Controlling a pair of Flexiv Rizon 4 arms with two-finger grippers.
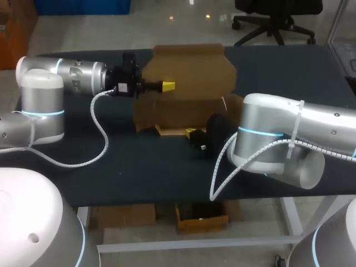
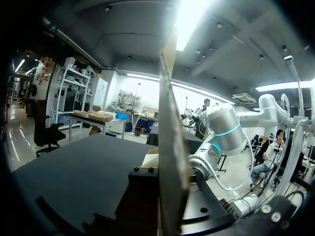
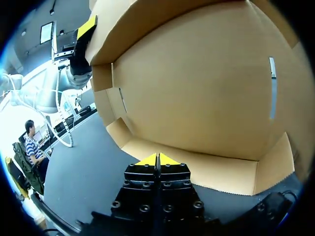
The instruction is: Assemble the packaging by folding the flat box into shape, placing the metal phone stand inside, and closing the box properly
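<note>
Box: half-folded brown cardboard, mid-table, its back panel standing upright.
Left claw: pinching the upright panel's edge, with the cardboard held between its fingers.
Right claw: yellow tips pressed together, right at the low front flap.
Table: dark top under the box.

Dark matte table; pale metal frame under its front edge.
</note>
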